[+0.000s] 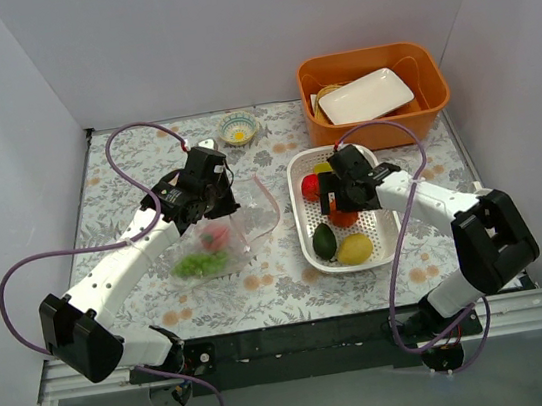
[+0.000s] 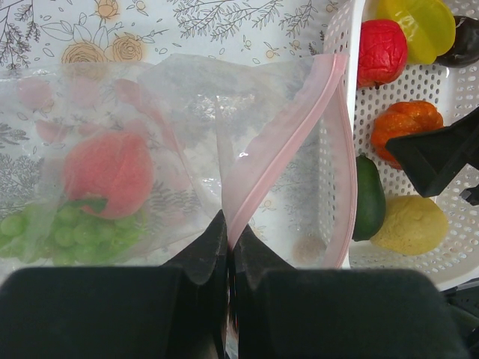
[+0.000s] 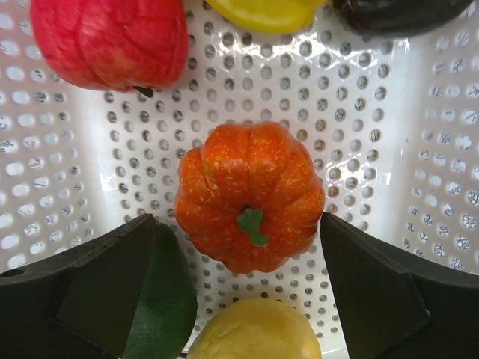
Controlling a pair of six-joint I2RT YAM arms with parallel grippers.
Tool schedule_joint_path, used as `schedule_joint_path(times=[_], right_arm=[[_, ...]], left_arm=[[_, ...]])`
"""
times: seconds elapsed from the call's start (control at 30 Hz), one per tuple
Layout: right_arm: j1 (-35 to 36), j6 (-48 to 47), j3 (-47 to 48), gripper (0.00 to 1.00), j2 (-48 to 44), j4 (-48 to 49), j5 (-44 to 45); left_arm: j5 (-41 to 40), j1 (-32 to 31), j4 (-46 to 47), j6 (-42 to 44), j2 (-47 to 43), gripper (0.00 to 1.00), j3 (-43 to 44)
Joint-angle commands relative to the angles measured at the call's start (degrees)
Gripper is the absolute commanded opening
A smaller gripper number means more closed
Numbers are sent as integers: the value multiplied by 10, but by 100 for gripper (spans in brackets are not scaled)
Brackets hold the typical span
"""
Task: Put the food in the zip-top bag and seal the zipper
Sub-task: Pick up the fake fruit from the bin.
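Observation:
The clear zip-top bag (image 1: 218, 243) lies on the floral table left of the white basket (image 1: 389, 239). It holds the pink fruit (image 2: 108, 172) and the green grapes (image 2: 71, 232). My left gripper (image 2: 228, 224) is shut on the pink-red zipper strip (image 2: 281, 138) and holds the mouth open toward the basket. My right gripper (image 3: 238, 258) is open, low in the basket, its fingers either side of the orange pumpkin-like fruit (image 3: 248, 193). Around it lie the red fruit (image 3: 112, 41), a yellow fruit (image 3: 258, 333), the dark green avocado (image 3: 161, 299) and another yellow fruit (image 3: 262, 9).
An orange bin (image 1: 428, 100) with a white plate (image 1: 365, 95) stands at the back right. A small patterned bowl (image 1: 238, 128) sits at the back middle. White walls close in the table on three sides.

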Motion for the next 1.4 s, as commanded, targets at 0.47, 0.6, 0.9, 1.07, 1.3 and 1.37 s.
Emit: schedule_joint_path(times=[0.47,0.6,0.9,1.07,1.3,1.37], right_arm=[[-13,-23,37,98,33,27,-10],[-15,-16,40,98,38,33,-15],[-19,-10,57,90,51,5,-15],[-19,-4,43,88,39,10,-19],[-20,-3,29,91,38,2,-17],[-19,-7,32,92,43,-2,-15]], left_arm=[[-2,1,-10,3,-14,0,11],[-3,1,-11,2,-15,0,11],[-9,1,-13,-1,-23,0,8],[-9,1,-12,-3,-25,0,3],[-7,1,-9,-1,-23,0,3],[-7,1,-8,-2,-23,0,3]])
